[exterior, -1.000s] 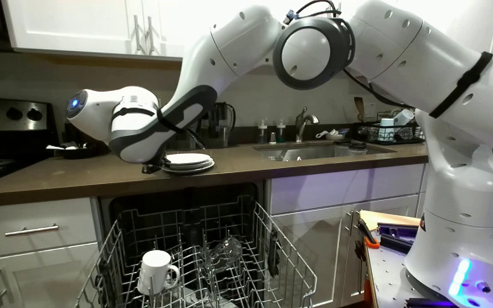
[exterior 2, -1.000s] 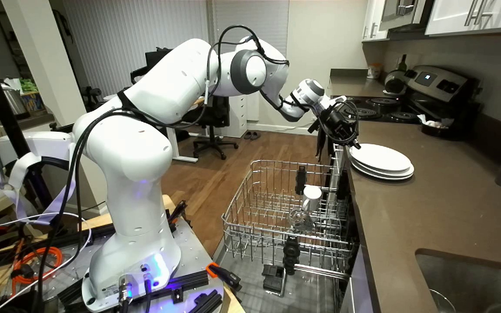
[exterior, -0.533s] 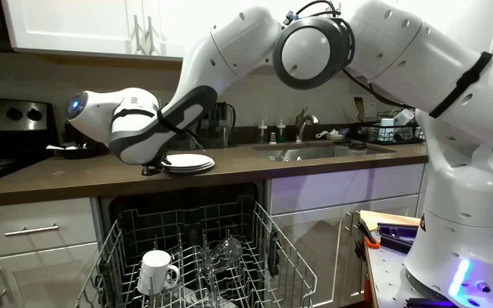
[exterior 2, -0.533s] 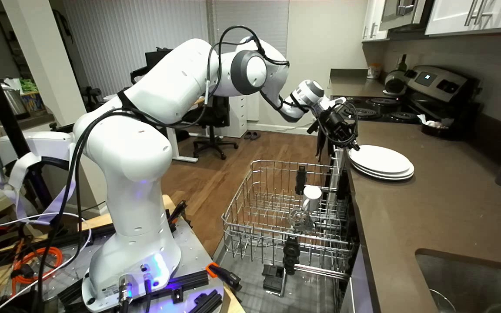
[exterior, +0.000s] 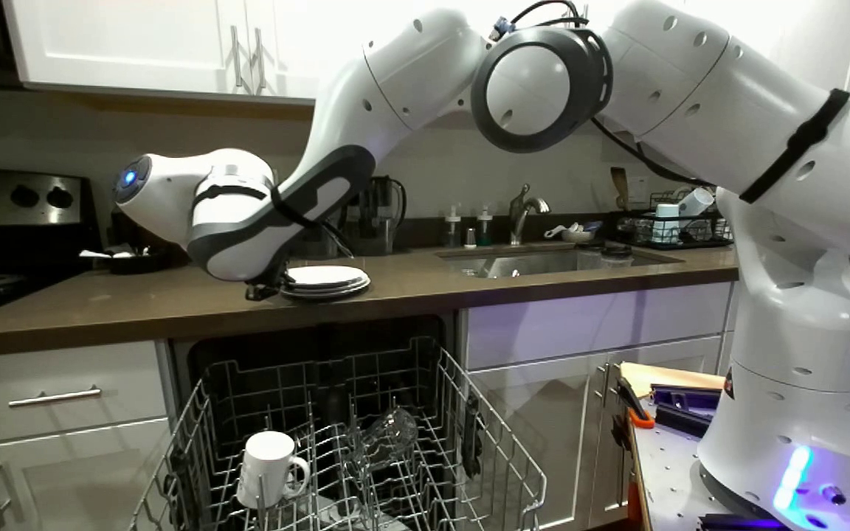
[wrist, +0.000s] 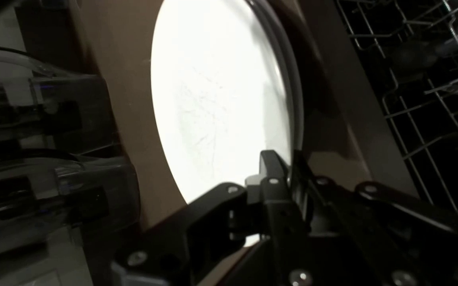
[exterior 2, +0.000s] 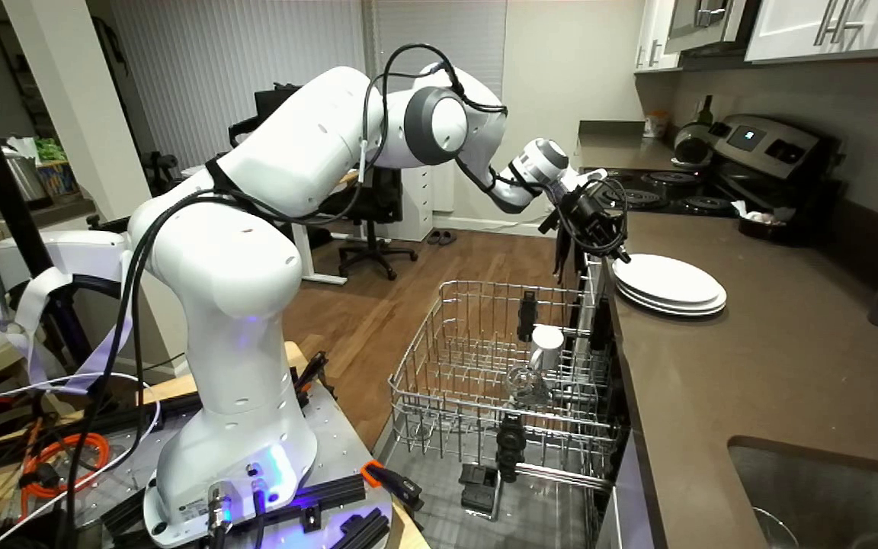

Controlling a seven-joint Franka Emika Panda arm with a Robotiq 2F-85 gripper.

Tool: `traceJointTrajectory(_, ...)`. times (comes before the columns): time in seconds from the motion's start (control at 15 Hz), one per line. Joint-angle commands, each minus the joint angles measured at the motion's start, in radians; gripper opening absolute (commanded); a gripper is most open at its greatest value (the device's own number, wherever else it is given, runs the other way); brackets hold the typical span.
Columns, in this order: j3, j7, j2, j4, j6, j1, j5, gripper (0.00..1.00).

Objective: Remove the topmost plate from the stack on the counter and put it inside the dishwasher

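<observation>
Nearly closed, gripper (wrist: 283,157) pinching topmost plate (wrist: 209,91), pitcher (exterior: 381,209) near, mug (exterior: 264,468) and glass (exterior: 392,436) (tilted) in dishwasher rack (exterior: 471,442)

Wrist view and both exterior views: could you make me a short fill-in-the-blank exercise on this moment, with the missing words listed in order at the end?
1. Open or shut: the gripper is ____ on the rim of the topmost plate.
2. The stack rests on the counter, which is dark ____ in colour.
3. The mug in the dishwasher is coloured ____.
4. In an exterior view, the metal faucet rises behind the ____.

Missing words: shut; brown; white; sink.
</observation>
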Motion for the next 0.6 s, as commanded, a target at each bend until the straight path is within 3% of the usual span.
traceJointTrajectory(0.0, 0.007, 0.013, -0.032, -0.033, -0.005, 0.002, -0.013, 0.07)
traceJointTrajectory(0.53, -0.003, 0.034, -0.044, -0.041, -0.011, 0.014, -0.035, 0.06)
